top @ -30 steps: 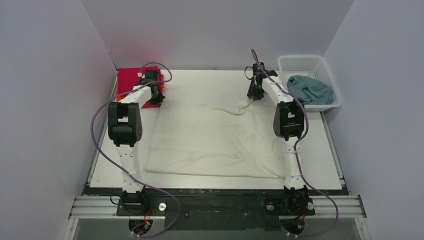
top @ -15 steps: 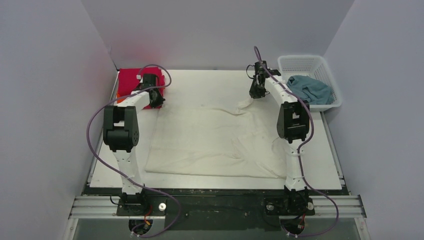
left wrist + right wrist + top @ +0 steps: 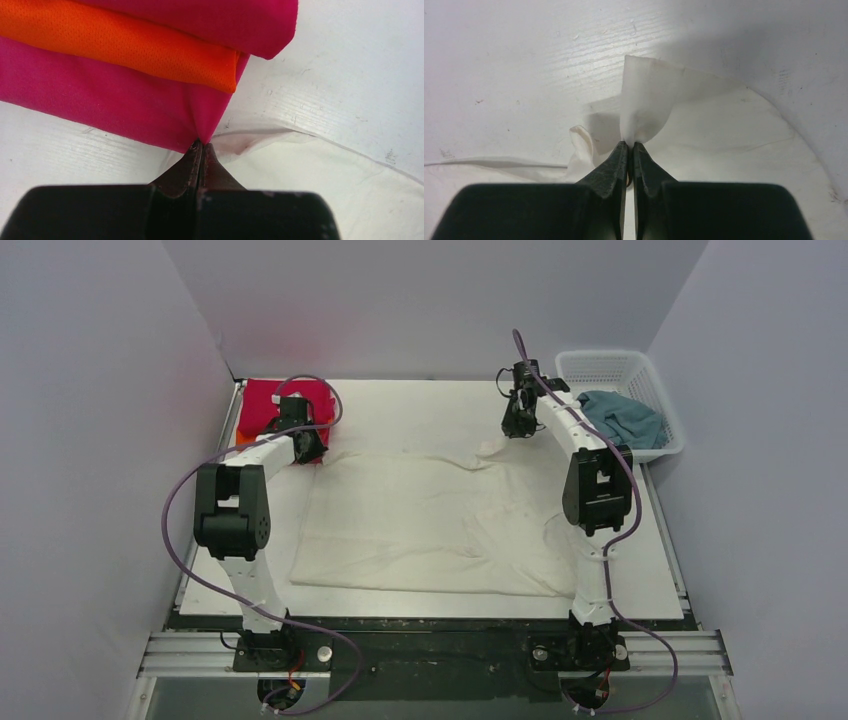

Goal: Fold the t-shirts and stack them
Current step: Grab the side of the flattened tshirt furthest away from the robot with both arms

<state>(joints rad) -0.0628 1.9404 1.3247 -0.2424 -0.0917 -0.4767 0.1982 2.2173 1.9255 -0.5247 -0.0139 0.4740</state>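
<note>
Spreading over most of the white desk (image 3: 420,400), the cream t-shirt (image 3: 420,520) lies flat and open, with some wrinkles along its right side and its far edge rumpled near the middle. At the desk's far right corner stands a white mesh basket (image 3: 610,360), and the grey-blue t-shirt (image 3: 620,418) sits bunched up inside it. At the far left corner rests a folded magenta t-shirt (image 3: 265,400); the left wrist view shows an orange t-shirt (image 3: 115,42) layered between magenta cloth above and below. The left tool (image 3: 201,145) is pressed together, its tips at the corner of the lowest magenta layer, just where the cream shirt's far left edge begins; I cannot tell whether any cloth is caught between them. The right tool (image 3: 630,145) is clamped on a small peak of the cream t-shirt at its far right corner, lifting that bit off the desk, near the basket
</note>
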